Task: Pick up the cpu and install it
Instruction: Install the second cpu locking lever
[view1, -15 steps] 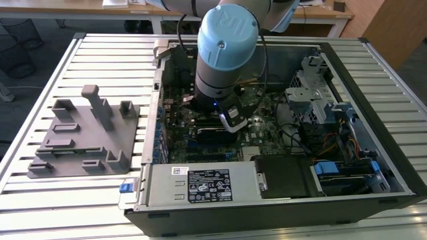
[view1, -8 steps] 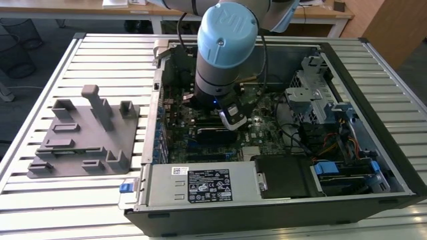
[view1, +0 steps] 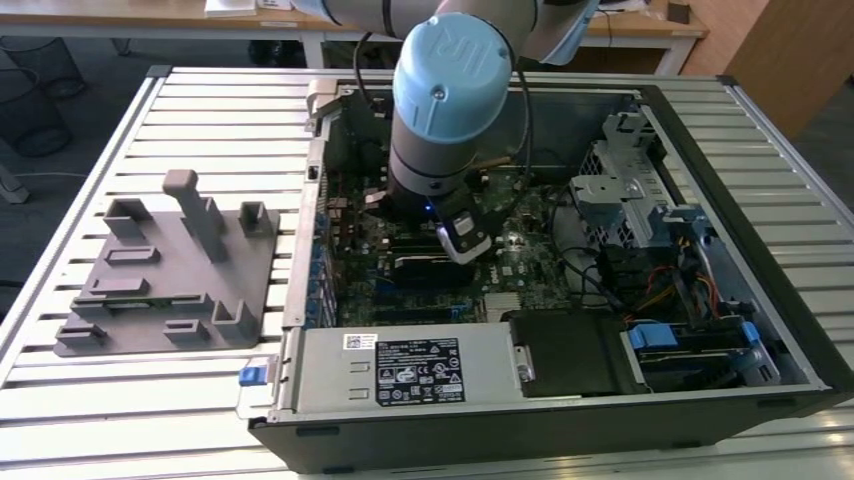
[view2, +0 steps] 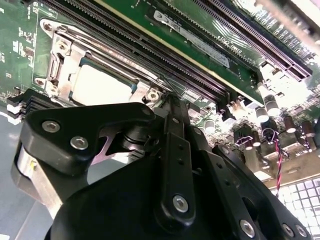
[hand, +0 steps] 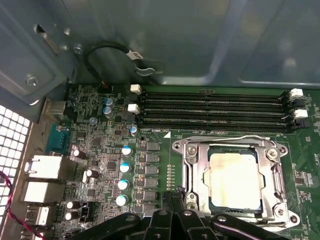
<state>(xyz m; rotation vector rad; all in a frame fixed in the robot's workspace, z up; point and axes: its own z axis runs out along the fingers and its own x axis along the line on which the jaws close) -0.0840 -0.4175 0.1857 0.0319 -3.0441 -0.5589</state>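
Cpu sits flat in the socket frame on the motherboard, pale top showing in both wrist views (metal frame open around it). Gripper hangs just above the socket edge, holding nothing; its fingers are closed. Arm reaches down into the pc case on the desk.

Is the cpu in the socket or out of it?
In. The cpu lies flat inside the metal socket frame on the motherboard in both wrist views, with the gripper close beside it.
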